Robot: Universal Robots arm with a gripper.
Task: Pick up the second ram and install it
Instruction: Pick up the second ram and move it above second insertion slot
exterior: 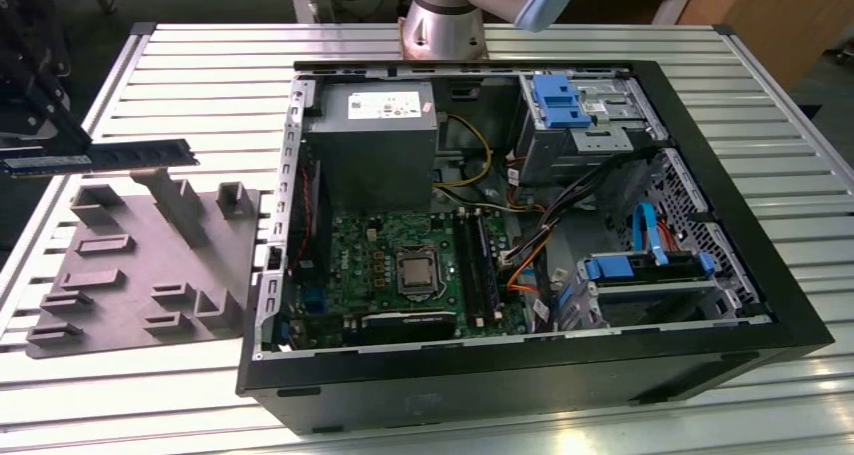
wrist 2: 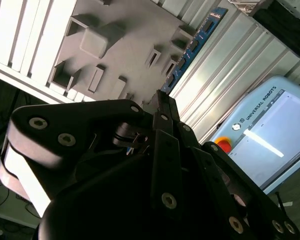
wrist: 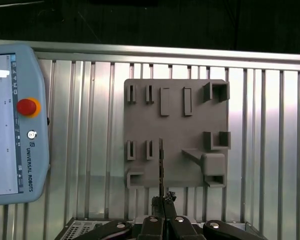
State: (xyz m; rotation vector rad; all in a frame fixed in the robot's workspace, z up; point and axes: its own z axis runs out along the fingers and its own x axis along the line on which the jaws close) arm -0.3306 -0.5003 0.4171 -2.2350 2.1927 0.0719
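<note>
One slatted metal surface [exterior: 200, 60] is carrying the open computer case [exterior: 534, 375] on the exterior view's right and the grey holder tray [exterior: 134, 275] on the exterior view's left. Step in hand, as judged: the pick-up is done and the install is not yet begun. The second ram [exterior: 134, 156] is hanging level above the tray's far edge, well apart from the case. The jaws are clamping it near its middle, and the rest is jutting straight out on both sides of their tips. Seating it would likely call for lining the stick up lengthwise over a free memory slot [exterior: 478, 265].
</note>
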